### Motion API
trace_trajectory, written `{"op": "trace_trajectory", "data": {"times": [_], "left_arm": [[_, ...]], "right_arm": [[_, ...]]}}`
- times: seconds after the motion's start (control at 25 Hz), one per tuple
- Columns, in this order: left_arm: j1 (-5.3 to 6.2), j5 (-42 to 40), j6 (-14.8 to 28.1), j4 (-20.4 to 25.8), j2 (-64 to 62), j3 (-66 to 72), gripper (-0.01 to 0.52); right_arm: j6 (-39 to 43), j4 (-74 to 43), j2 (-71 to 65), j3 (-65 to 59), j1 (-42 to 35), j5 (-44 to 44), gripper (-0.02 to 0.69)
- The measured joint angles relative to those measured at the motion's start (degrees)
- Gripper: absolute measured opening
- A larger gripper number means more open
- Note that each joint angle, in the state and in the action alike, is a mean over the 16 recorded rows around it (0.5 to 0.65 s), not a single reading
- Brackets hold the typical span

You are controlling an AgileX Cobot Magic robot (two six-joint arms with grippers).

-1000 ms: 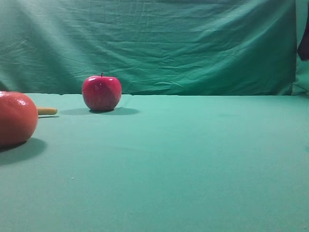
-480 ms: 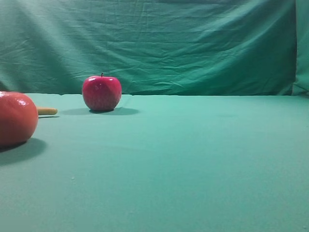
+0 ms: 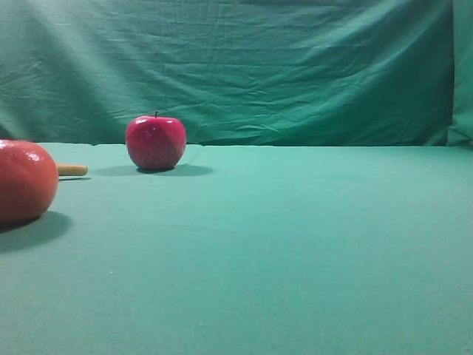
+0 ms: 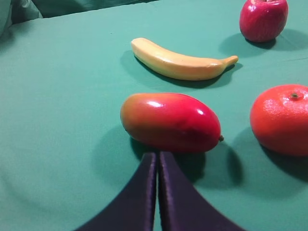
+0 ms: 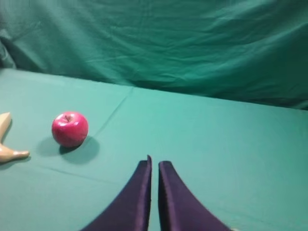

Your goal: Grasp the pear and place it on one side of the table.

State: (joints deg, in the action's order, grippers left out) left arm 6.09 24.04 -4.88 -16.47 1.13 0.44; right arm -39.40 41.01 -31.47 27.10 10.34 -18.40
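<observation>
The orange fruit (image 3: 26, 181) is cut by the left edge, hiding most of what seems a banana (image 3: 72, 170).

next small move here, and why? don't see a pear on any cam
Probably lift the right tool a little and pan its camera to search. No pear shows in any view: only the apple, banana, mango and orange on the table. The right tool and the left tool are shut and empty, so no grasp can be lined up yet.

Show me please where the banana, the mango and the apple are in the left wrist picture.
banana (image 4: 180, 63): left wrist view, middle of its yellow body.
mango (image 4: 171, 121): left wrist view, centre of its red side.
apple (image 4: 263, 19): left wrist view, its red front, top right corner.
</observation>
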Motion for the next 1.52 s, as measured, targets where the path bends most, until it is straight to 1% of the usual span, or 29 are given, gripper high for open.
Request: {"op": "trace_trajectory", "data": {"times": [0.4, 0.72, 1.0, 1.28, 1.36, 1.52], "left_arm": [[0.00, 0.00, 0.00, 0.00, 0.00, 0.00, 0.000], [0.00, 0.00, 0.00, 0.00, 0.00, 0.00, 0.000], [0.00, 0.00, 0.00, 0.00, 0.00, 0.00, 0.000], [0.00, 0.00, 0.00, 0.00, 0.00, 0.00, 0.000], [0.00, 0.00, 0.00, 0.00, 0.00, 0.00, 0.000], [0.00, 0.00, 0.00, 0.00, 0.00, 0.00, 0.000]], "right_arm": [[5.85, -1.59, 13.76, -14.35, -1.79, 6.08, 0.048], [7.74, -5.61, 25.31, -24.99, -3.16, 7.85, 0.048], [7.79, -9.93, 30.66, -28.22, -4.26, 8.10, 0.048], [8.71, -12.96, 31.93, -28.62, -6.26, 6.48, 0.048], [10.92, -14.87, 31.94, -28.62, -6.93, 5.38, 0.048], [18.67, -20.54, 31.97, -28.62, -8.04, 2.61, 0.048]]}}
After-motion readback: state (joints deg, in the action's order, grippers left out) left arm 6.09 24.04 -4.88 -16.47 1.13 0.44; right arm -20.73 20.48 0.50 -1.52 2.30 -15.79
